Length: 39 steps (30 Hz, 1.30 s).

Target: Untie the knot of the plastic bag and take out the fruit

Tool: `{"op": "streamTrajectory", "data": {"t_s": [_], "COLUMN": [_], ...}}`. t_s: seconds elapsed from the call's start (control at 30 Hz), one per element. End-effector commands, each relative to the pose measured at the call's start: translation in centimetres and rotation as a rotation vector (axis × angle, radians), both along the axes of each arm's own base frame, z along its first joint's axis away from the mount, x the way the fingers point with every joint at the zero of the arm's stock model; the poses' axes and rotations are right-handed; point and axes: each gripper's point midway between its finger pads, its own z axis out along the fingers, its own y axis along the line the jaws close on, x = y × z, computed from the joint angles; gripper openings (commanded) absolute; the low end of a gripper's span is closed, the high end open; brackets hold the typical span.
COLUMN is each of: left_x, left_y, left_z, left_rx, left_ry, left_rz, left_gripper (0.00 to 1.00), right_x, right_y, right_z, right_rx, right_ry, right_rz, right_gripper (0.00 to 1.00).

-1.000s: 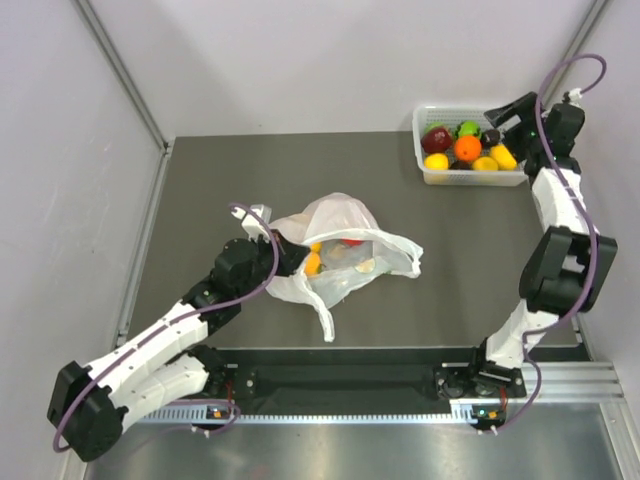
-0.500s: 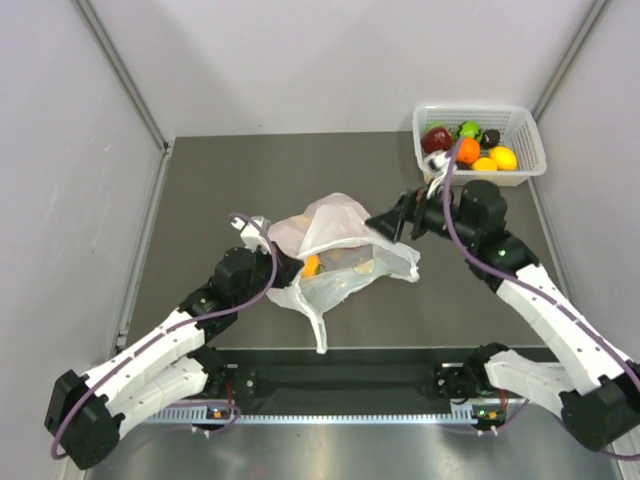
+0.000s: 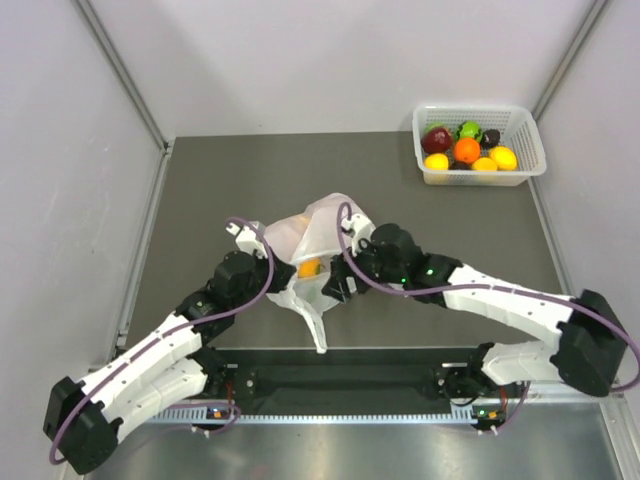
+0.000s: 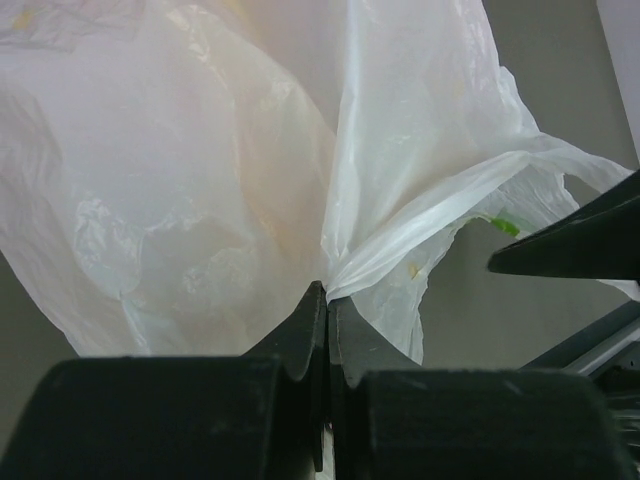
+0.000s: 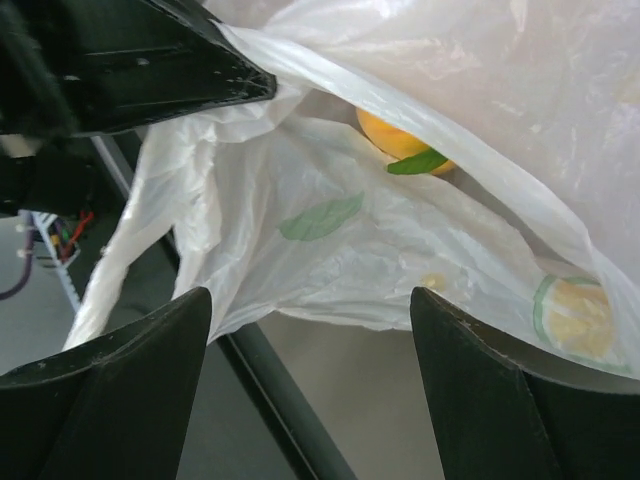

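The plastic bag (image 3: 322, 222) lies open in the middle of the table, white with citrus prints. My left gripper (image 3: 284, 262) is shut on a gathered fold of the bag's left edge; in the left wrist view the jaws (image 4: 328, 292) pinch the plastic (image 4: 200, 180). My right gripper (image 3: 336, 284) is open at the bag's near side. In the right wrist view its gripper (image 5: 310, 300) is spread wide below the bag's mouth (image 5: 400, 250), holding nothing. An orange fruit (image 5: 395, 135) with a green leaf lies inside the bag, and it also shows in the top view (image 3: 309, 267).
A white basket (image 3: 527, 130) at the far right holds a dark red apple (image 3: 436, 138), a green fruit (image 3: 467, 128), an orange fruit (image 3: 467, 149) and yellow fruits (image 3: 503, 157). A bag handle (image 3: 319, 328) trails toward the near table edge.
My right arm has swung from the basket across to the bag and lowered its open gripper to the bag's near side. My left gripper has kept its hold on the bag.
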Motion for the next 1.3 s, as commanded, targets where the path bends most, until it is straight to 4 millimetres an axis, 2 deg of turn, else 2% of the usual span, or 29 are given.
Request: {"op": "streamTrajectory", "data": {"t_s": [0.0,0.03,0.1,0.2,0.37,0.5,0.57,0.63,0.67,0.9,0.97,1.0,1.17,1.27], "left_x": [0.3,0.3,0.4,0.4,0.3,0.1,0.0,0.1,0.0,0.0,-0.1,0.1,-0.1,-0.1], "left_y": [0.7,0.7,0.7,0.8,1.1,1.2,1.2,1.1,1.0,0.4,0.3,0.0,-0.4,-0.4], "left_z": [0.1,0.0,-0.1,-0.3,-1.1,-1.7,-1.9,-2.0,-2.1,-2.4,-2.8,-2.3,-2.8,-2.9], "left_rx": [-0.007,-0.007,-0.007,-0.005,0.003,-0.001,-0.003,-0.009,-0.011,-0.031,-0.029,-0.05,-0.064,-0.064], "left_ry": [0.0,0.002,0.001,0.005,0.012,0.018,0.019,0.018,0.021,0.025,0.039,0.022,0.032,0.035], "left_rz": [0.047,0.048,0.056,0.059,0.069,0.073,0.071,0.07,0.065,0.044,0.04,0.033,0.016,0.017], "left_gripper": [0.0,0.0,0.0,0.0,0.0,0.0,0.0,0.0,0.0,0.0,0.0,0.0,0.0,0.0], "right_x": [1.9,2.5,4.0,5.7,7.1,8.0,8.1,8.7,8.8,10.6,11.1,11.5,11.9,11.6], "right_y": [2.3,2.9,3.3,4.3,6.0,6.7,7.1,7.5,7.7,9.0,9.1,9.1,10.3,10.4], "right_z": [0.7,1.0,0.0,-0.5,-2.2,-2.4,-3.2,-3.2,-4.2,-5.2,-6.1,-6.3,-7.5,-7.9], "right_rx": [0.023,0.042,0.015,0.013,-0.014,-0.007,-0.024,-0.034,-0.055,-0.066,-0.074,-0.075,-0.067,-0.071], "right_ry": [-0.094,-0.114,-0.124,-0.156,-0.183,-0.221,-0.224,-0.246,-0.241,-0.278,-0.276,-0.276,-0.256,-0.235], "right_rz": [-0.024,-0.031,-0.089,-0.129,-0.139,-0.158,-0.148,-0.164,-0.164,-0.233,-0.257,-0.283,-0.278,-0.264], "right_gripper": [0.8,0.79,0.8,0.85,0.93,1.0,1.0,1.0,1.0,1.0,1.0,1.0,1.0,0.93]}}
